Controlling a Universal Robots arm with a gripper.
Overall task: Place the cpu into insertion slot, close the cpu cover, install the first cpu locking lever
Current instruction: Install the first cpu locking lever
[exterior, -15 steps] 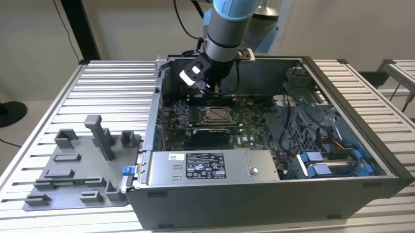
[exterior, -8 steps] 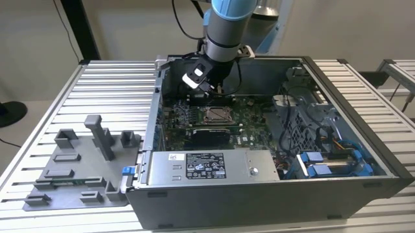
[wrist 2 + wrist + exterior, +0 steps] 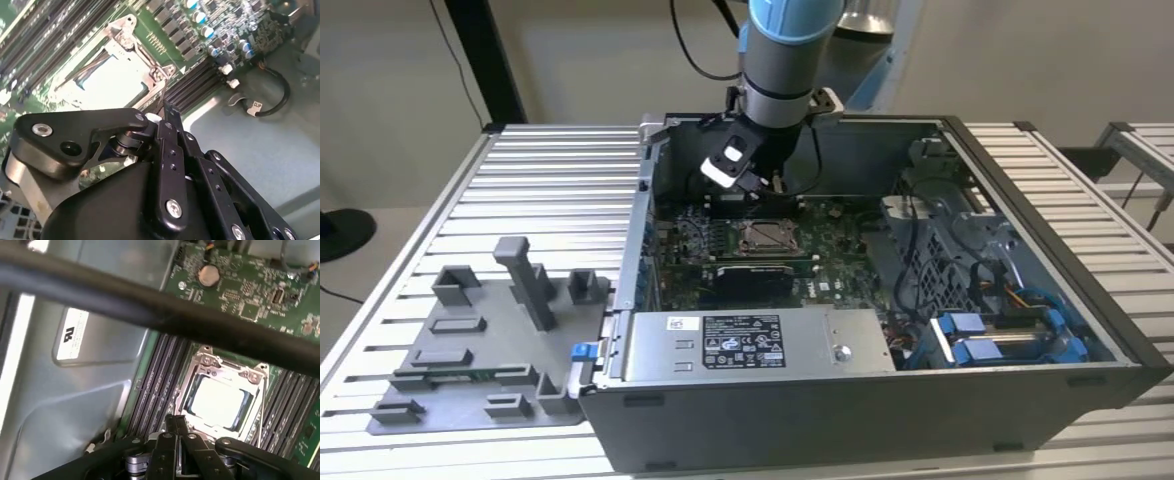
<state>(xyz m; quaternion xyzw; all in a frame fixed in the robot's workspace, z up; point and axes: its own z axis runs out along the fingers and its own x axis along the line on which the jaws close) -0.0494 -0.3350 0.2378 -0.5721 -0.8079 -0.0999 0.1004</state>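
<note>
Cpu [image 3: 218,401] sits in the insertion slot [image 3: 187,396] just beyond the tool [image 3: 176,420] — fingers pinched together, holding nothing; the cpu cover [image 3: 222,365] looks folded down over it. The lever step seems in hand — calling for a fine, steady push.

A blue-and-grey tubular arm [image 3: 783,55], black cable [image 3: 698,68] looped at its nine o'clock; matte-black linked-bar gripper [image 3: 165,106], silver screw heads.

Plain beige wall [image 3: 587,50] behind a slatted metal table [image 3: 540,170], black upright post [image 3: 484,60] beside it.
</note>
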